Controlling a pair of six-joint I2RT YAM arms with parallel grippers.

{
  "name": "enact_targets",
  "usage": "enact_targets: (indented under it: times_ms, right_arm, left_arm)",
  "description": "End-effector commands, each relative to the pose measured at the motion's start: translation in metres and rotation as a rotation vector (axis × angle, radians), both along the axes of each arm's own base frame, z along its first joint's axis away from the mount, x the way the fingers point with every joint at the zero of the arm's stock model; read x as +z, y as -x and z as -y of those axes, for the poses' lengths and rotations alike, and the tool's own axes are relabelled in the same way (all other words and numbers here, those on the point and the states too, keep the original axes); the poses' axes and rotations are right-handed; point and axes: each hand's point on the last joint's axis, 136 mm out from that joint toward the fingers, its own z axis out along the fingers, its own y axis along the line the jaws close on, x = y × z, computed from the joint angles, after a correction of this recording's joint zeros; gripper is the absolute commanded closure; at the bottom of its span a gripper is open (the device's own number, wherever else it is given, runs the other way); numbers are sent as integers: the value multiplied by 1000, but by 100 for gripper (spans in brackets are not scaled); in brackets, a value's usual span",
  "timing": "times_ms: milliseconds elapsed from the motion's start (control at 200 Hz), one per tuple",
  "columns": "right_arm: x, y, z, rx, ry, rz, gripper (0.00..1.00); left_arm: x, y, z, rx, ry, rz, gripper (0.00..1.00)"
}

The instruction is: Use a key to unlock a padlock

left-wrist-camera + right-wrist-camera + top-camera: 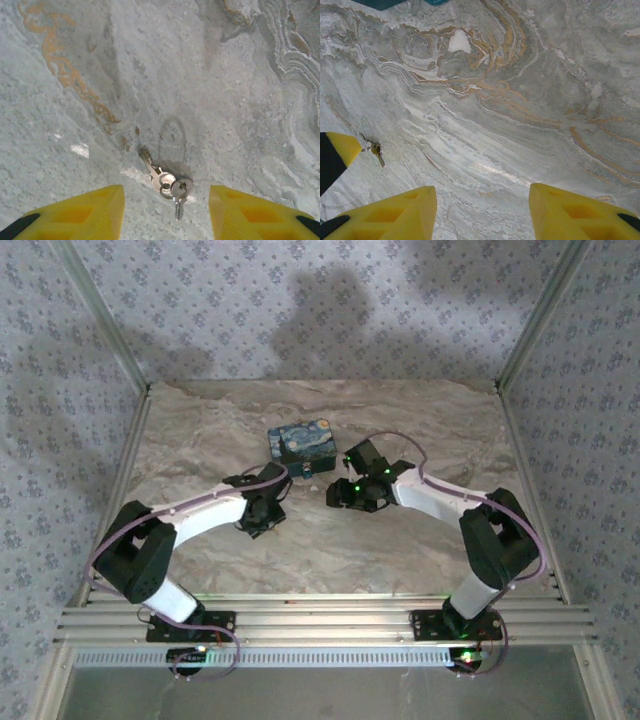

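Marble-patterned table (235,100) lies under both wrists. Your left gripper (166,200) hangs with its yellow fingers spread wide, and the keys (169,184) lie flat on the table between them (two on a thin ring). Your right gripper (482,200) is spread wide too, over bare table.

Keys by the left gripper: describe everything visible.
The keys are two small silvery metal keys joined at their heads, with a thin faint loop beyond. They lie flat on the marbled table, one blade pointing up-left, one toward the camera. They sit between the open left gripper's yellow fingers, untouched.
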Motion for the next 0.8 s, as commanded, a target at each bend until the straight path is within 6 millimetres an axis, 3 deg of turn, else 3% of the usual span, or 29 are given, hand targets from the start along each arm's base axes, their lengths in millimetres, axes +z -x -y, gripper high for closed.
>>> enact_targets:
  times_ms: [0,470,794]
  right_arm:
    - [8,5,9,6,19,18,48]
    - [13,6,30,7,44,32,47]
    - [15,2,36,-14,26,25,47]
  left_arm:
    - [-3,12,-5,159,23,-24,54]
    - [-23,-2,11,148,-3,-50,60]
    - [-13,-13,7,58,-63,0,85]
